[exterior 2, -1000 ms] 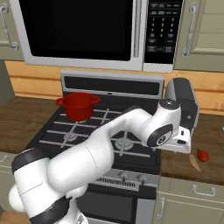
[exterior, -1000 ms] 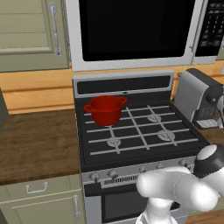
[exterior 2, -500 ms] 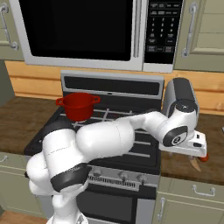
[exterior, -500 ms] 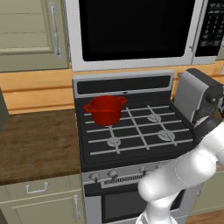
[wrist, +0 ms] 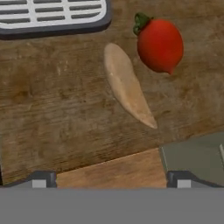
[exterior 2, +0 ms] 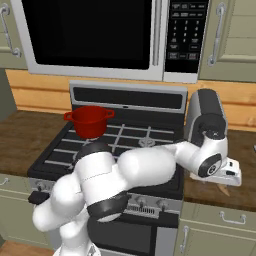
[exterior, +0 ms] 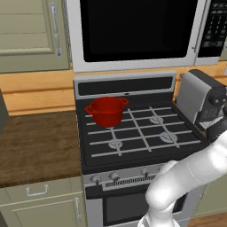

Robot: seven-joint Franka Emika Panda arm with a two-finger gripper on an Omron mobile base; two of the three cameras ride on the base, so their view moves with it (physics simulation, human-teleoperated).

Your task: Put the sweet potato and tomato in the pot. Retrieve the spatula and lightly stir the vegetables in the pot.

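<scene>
Jaws spread above unlabelled sweet potato [wrist: 128, 85] and tomato [wrist: 159, 43].

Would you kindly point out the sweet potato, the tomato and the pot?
sweet potato [wrist: 127, 89], hand view, middle of its body.
tomato [wrist: 160, 44], hand view, red skin's centre.
pot [exterior: 105, 115], left base view, front wall.

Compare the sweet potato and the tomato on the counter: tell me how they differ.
The sweet potato is pale tan, long and tapered to a point; the tomato is glossy red, plump and rounded. The tomato carries a green stem cap; the sweet potato has none. Both lie apart on the wooden counter, outside the pot.
</scene>
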